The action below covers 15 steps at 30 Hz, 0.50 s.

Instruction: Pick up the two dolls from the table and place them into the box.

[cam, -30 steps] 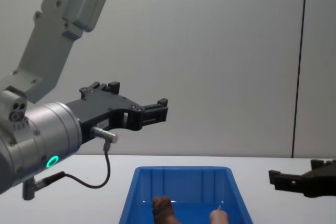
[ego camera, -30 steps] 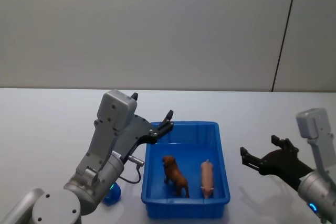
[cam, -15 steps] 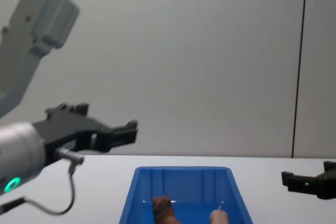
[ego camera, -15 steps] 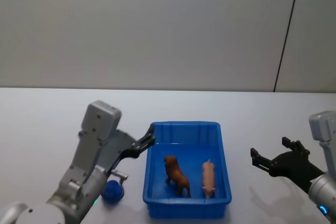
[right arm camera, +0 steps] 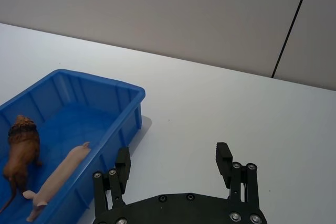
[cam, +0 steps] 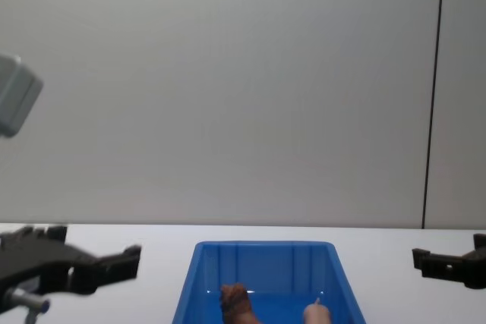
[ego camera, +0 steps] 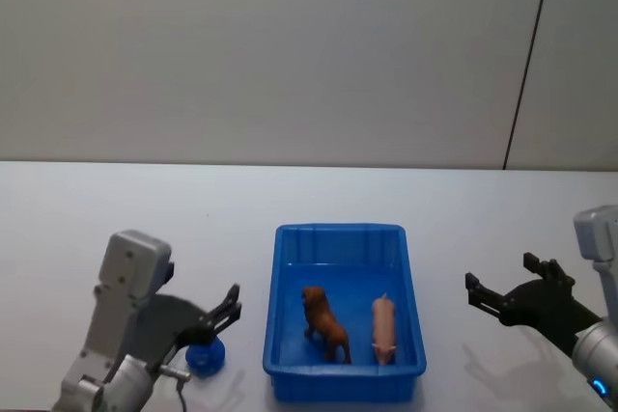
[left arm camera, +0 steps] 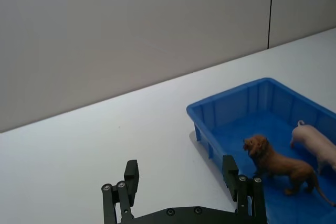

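At the left, the left end effector hangs low over the flat white bench. Its fingers are spread wide and empty, just beside a small rounded blue doll sitting on the bench. Next comes the glossy bright blue plastic box, which holds a shaggy reddish-brown lion doll and a pale pink doll side by side. At the right, the right end effector hovers wide open and empty, apart from the box.

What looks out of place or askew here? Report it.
Only the small blue toy: it sits on the table left of the box, by the open left hand, while the lion and pink pig stand inside. The right hand hangs open right of it.
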Tool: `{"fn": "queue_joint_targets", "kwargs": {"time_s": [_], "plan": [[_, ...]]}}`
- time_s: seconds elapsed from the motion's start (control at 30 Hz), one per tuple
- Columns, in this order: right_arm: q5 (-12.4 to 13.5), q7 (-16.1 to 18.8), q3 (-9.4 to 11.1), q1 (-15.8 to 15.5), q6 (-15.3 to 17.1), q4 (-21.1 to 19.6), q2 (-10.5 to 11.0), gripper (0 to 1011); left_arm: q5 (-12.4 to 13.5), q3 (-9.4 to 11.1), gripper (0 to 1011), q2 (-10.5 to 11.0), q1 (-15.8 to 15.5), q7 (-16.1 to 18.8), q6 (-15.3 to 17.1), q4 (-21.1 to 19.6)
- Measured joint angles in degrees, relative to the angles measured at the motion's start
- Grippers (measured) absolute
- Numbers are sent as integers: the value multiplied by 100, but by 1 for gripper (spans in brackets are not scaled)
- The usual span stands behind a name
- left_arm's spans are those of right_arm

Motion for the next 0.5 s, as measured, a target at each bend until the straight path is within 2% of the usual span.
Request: {"fn": "queue_joint_targets", "kwargs": {"time_s": [0.23,0.5], "plan": [[5,-4,4,-4,-4,-3,5,1001,-192,-59,1001,107,96,-146,110,131],[10,-5,9,-8,-8,-3,9,1001,-212,-107,1001,128,15,-602,269,479]]}}
